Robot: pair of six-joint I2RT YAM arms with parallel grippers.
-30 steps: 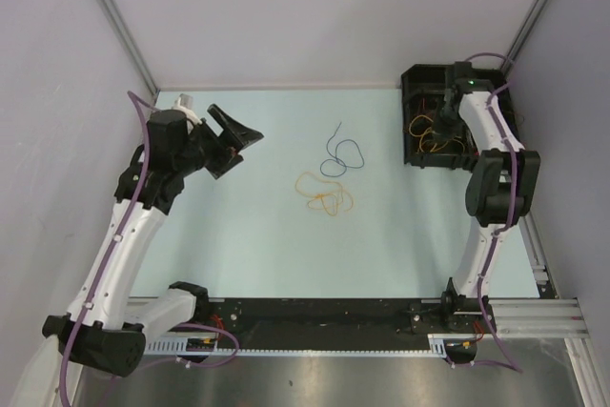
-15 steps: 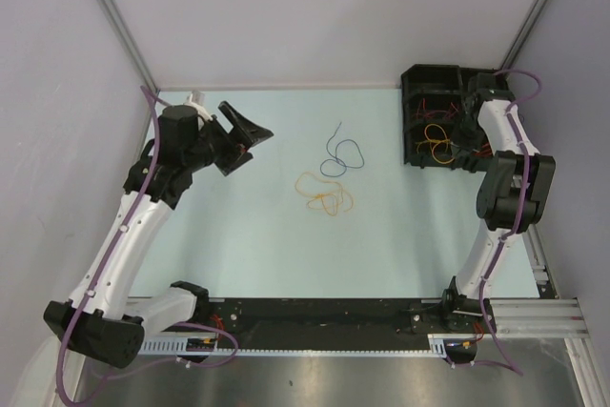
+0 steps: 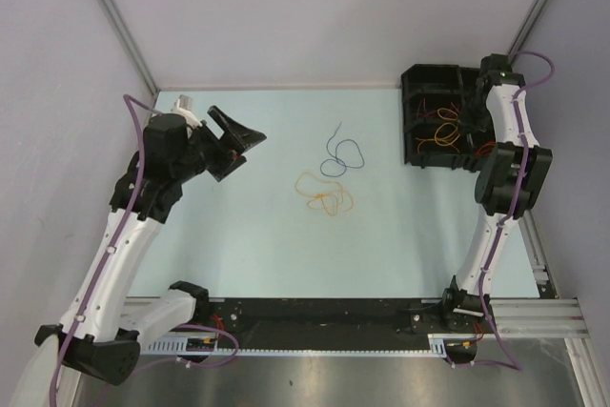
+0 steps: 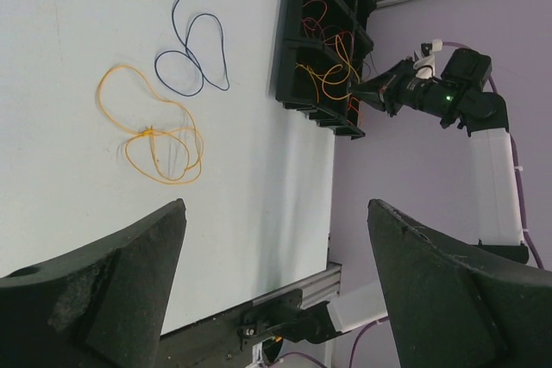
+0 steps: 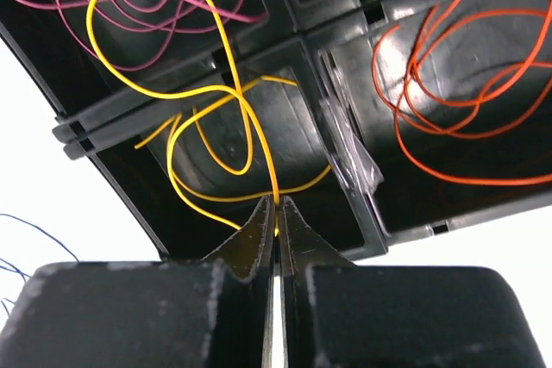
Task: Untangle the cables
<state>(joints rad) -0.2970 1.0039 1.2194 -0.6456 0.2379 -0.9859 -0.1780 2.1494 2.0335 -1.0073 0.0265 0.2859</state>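
The left hand [image 4: 276,213] hung above the pale desk [image 4: 69,23], its two dark fingers [image 4: 129,273] spread wide. A yellow-orange cable [image 4: 159,148] lay in knotted loops on the desk, with a dark blue cable [image 4: 191,49] just beside it. Farther off, the right hand [image 4: 362,88] was poised at a black tray [image 4: 297,49] holding orange and red cables [image 4: 332,79].

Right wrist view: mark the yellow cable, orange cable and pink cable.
yellow cable [image 5: 244,105], right wrist view, where its loops cross.
orange cable [image 5: 410,84], right wrist view, coil's left side.
pink cable [image 5: 241,13], right wrist view, coil's right end.
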